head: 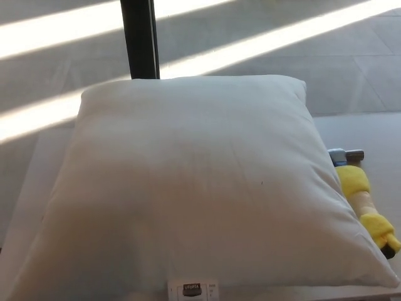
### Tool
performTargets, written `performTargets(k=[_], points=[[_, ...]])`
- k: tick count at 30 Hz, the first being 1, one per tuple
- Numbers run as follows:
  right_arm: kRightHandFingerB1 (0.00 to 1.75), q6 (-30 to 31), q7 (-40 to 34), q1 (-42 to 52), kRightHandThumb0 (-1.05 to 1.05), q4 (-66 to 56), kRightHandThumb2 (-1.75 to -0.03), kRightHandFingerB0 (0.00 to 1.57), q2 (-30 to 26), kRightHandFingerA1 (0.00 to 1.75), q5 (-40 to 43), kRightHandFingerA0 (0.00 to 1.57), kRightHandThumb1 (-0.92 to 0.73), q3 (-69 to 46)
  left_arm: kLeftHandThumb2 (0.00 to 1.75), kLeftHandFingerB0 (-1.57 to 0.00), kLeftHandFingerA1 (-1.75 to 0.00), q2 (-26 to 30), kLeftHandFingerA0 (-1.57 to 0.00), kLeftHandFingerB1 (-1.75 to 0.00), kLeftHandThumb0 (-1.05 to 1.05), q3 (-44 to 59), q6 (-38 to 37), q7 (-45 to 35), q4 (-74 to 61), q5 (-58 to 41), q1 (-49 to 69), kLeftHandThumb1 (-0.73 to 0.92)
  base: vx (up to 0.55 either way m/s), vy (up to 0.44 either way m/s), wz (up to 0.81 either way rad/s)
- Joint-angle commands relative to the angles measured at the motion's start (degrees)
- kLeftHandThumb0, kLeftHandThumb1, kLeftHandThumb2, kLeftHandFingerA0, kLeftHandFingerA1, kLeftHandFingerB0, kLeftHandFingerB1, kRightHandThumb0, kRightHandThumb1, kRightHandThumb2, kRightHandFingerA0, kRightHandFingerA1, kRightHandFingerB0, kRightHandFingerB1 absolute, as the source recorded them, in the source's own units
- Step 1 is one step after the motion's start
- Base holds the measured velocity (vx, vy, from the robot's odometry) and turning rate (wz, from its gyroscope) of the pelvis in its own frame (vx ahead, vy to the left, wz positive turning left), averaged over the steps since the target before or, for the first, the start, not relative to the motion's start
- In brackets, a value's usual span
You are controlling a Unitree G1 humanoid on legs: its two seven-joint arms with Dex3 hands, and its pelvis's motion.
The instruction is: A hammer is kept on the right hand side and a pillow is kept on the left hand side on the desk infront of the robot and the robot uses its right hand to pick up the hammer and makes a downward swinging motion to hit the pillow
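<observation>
Neither of the robot's hands shows in the head view, so whether they are released, clenched or grasping anything cannot be told.

Nearest the camera, at about 6 o'clock on the bottom edge, a small white label [193, 290] with a dark printed patch hangs from the front seam of the pillow [188, 188]. The pillow is large, white and square-ish, lying flat and filling most of the bench [369, 135]; its near corners reach the lower edge of the picture and its far corners sit toward 11 and 1 o'clock.

At about 4 o'clock, just beside the pillow's right edge and partly tucked under it, lies the hammer [364, 204]. Its long axis runs near to far, tilted slightly: the grey metal head points toward 12 o'clock at the far end, and the handle comes back toward the camera, ending in a dark tip at the lower right. The handle is pale wood with yellow wrapping at two places. It rests on the bench with nothing holding it.

Beyond the pillow, at 12 o'clock, a dark upright post [140, 39] rises from the floor [301, 75], which is grey and crossed by bright diagonal bands of sunlight.
</observation>
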Motion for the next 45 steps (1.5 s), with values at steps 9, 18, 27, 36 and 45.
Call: performTargets(k=[9,18,27,36,45], points=[[0.41,6.66,3.69,-10.29,-0.78,-28.36,-0.88,0.11,-0.88,0.49,-4.92,0.14,-0.52,17.31,0.59,-0.76,-0.60,1.04,-0.87,-0.53,-0.60,0.19,0.00,-0.63,-0.15,-1.74,0.18,0.60,0.00,0.000,0.00],[0.30,14.03,6.83,-10.08,-0.81,-36.13,-0.61,0.18,-0.28,0.37,-8.04,0.06,-0.66,29.84,0.58,-0.76,-0.61,0.89,-0.88,-0.55,-0.59,0.02,-0.07,-0.82,0.23,-1.92,0.15,0.59,0.00,0.000,0.01],[0.43,17.45,4.70,-11.08,-0.74,-32.94,-0.86,0.18,2.17,0.52,-15.32,0.11,-0.50,39.45,0.59,-0.71,-0.60,1.14,-0.84,-0.52,-0.58,-0.08,0.37,-1.16,-0.30,-2.31,0.19,0.60,0.00,0.000,0.00],[0.44,16.48,3.53,-11.94,-0.72,-25.60,-0.85,0.24,3.83,0.52,-17.80,0.14,-0.50,39.68,0.58,-0.70,-0.64,1.19,-0.89,-0.53,-0.57,0.71,0.58,-1.52,-0.12,-3.26,0.17,0.58,0.00,0.000,0.00],[0.31,15.54,2.14,-15.34,-0.67,-21.09,-0.59,0.33,7.08,0.48,-22.07,0.23,-0.62,42.19,0.59,-0.72,-0.61,1.30,-0.84,-0.51,-0.60,-2.11,-1.02,-1.80,-0.91,-1.63,0.87,0.61,0.00,0.000,0.00]])
